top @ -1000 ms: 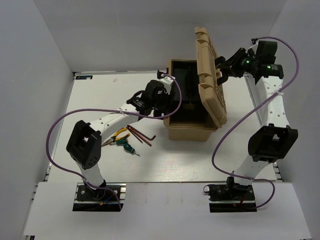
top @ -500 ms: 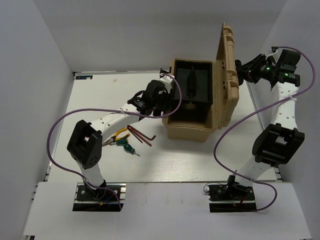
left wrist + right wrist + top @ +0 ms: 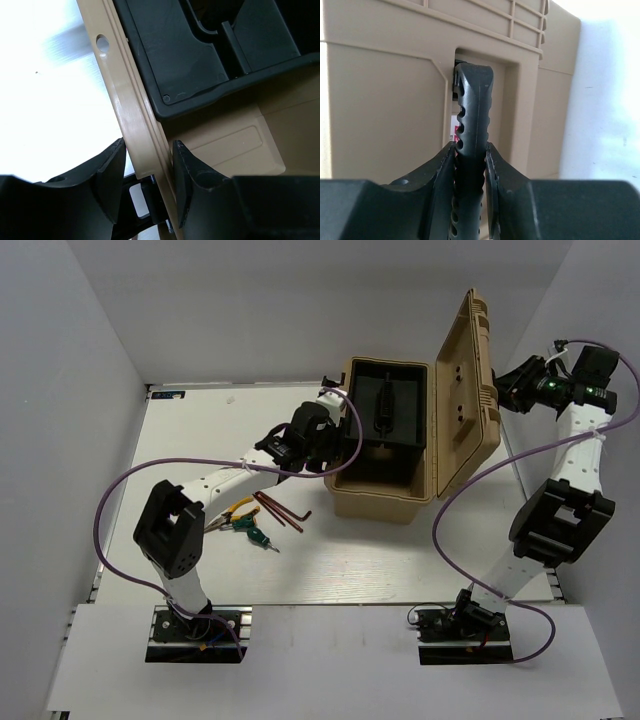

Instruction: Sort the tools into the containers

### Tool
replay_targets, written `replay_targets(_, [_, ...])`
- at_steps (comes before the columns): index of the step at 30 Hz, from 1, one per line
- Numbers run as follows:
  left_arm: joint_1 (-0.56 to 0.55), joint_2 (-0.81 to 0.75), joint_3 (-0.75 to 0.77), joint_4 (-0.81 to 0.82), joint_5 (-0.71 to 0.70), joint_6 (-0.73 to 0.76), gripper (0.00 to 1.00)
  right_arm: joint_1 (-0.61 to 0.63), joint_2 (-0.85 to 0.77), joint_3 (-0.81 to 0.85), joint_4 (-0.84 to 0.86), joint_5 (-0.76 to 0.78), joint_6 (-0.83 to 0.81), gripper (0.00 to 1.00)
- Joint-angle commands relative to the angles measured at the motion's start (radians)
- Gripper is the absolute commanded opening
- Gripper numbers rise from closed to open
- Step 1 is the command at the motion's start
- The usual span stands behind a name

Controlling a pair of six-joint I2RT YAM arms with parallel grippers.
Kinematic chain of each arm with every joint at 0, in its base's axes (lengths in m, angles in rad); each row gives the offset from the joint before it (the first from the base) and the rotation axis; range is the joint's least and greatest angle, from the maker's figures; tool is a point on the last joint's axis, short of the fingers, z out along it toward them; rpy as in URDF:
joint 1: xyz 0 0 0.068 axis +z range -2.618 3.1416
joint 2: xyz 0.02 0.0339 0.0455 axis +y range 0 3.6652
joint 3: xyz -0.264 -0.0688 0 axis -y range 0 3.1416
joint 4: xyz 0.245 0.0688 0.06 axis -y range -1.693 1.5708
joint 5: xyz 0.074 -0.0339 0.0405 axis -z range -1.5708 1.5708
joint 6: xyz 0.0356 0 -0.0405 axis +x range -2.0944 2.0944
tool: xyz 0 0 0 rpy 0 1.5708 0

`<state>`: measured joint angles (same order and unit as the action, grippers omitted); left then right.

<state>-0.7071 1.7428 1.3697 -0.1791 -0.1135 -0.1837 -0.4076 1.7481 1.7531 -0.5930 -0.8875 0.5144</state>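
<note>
- Tan toolbox (image 3: 385, 502), open, with a black tray (image 3: 385, 415) inside; lid (image 3: 465, 400) tilted back past upright.
- At the lid: right claw (image 3: 470, 150) pinching the black ribbed handle (image 3: 472, 100). Risk: a slip could let the lid fall back open.
- At the left wall: left claw (image 3: 147, 152) clamped across the rim. Risk: if it lets go early, the box may slide.
- Unsorted: pliers (image 3: 238, 508), screwdriver (image 3: 255, 533) and hex keys (image 3: 283, 512), on the table (image 3: 200, 430) beneath the left arm.
- Table white and smooth; white walls (image 3: 300, 300) enclose it.
</note>
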Motion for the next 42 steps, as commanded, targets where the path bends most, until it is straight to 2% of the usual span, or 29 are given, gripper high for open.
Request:
replay_targets(1, [0.014, -0.045, -0.035, -0.085, -0.040, 0.033, 0.50, -0.060, -0.018, 0.124, 0.053, 0.090, -0.213, 0.06])
replay_targets(2, [0.014, -0.045, -0.035, -0.085, -0.040, 0.033, 0.50, -0.059, -0.013, 0.138, 0.017, 0.134, -0.250, 0.18])
replay_targets(5, [0.014, -0.045, -0.035, -0.085, -0.040, 0.033, 0.50, -0.063, -0.022, 0.140, -0.031, 0.176, -0.303, 0.41])
replay_targets(10, [0.014, -0.045, -0.035, -0.085, -0.040, 0.024, 0.50, -0.072, -0.067, 0.106, -0.064, 0.222, -0.372, 0.53])
replay_targets(11, [0.014, -0.045, -0.035, -0.085, -0.040, 0.024, 0.50, -0.074, -0.071, 0.099, -0.064, 0.225, -0.388, 0.59])
replay_targets(12, [0.014, -0.045, -0.035, -0.085, -0.040, 0.024, 0.50, -0.077, -0.076, 0.095, -0.062, 0.225, -0.392, 0.61])
replay_targets(15, [0.014, -0.054, -0.044, -0.085, -0.040, 0.024, 0.50, -0.086, -0.102, 0.088, -0.077, 0.235, -0.424, 0.63])
replay_targets(20, [0.014, -0.054, -0.044, -0.085, -0.040, 0.024, 0.50, -0.083, -0.251, 0.037, -0.064, 0.274, -0.482, 0.63])
replay_targets(24, [0.014, -0.054, -0.044, -0.076, -0.029, 0.024, 0.50, -0.079, -0.392, 0.009, -0.027, 0.292, -0.499, 0.52])
replay_targets(25, [0.014, -0.054, -0.044, -0.076, -0.029, 0.014, 0.45, -0.077, -0.409, 0.005, -0.016, 0.286, -0.493, 0.50])
replay_targets(28, [0.014, -0.054, -0.035, -0.085, -0.020, 0.003, 0.40, -0.079, -0.464, -0.012, 0.001, 0.260, -0.464, 0.48])
replay_targets(29, [0.014, -0.054, -0.026, -0.085, -0.020, 0.003, 0.34, -0.077, -0.490, -0.017, 0.002, 0.257, -0.461, 0.48])
replay_targets(31, [0.014, -0.054, -0.026, -0.106, -0.034, -0.008, 0.29, -0.080, -0.515, -0.040, 0.004, 0.245, -0.445, 0.48])
replay_targets(32, [0.014, -0.054, -0.026, -0.106, -0.047, -0.008, 0.21, -0.079, -0.528, -0.043, 0.002, 0.242, -0.444, 0.48])
replay_targets(35, [0.005, -0.054, -0.037, -0.117, -0.074, -0.008, 0.17, -0.082, -0.565, -0.067, 0.004, 0.239, -0.436, 0.48])
replay_targets(38, [-0.005, -0.075, -0.037, -0.117, -0.094, 0.004, 0.17, -0.082, -0.596, -0.067, 0.005, 0.239, -0.432, 0.48])
replay_targets(40, [-0.014, -0.075, -0.037, -0.128, -0.123, 0.013, 0.21, -0.083, -0.610, -0.063, -0.001, 0.231, -0.425, 0.48])
replay_targets(41, [-0.023, -0.075, -0.037, -0.140, -0.123, 0.027, 0.32, -0.082, -0.611, -0.060, -0.004, 0.226, -0.421, 0.50])
replay_targets(42, [-0.023, -0.075, -0.025, -0.140, -0.136, 0.027, 0.37, -0.082, -0.616, -0.052, -0.005, 0.222, -0.416, 0.50])
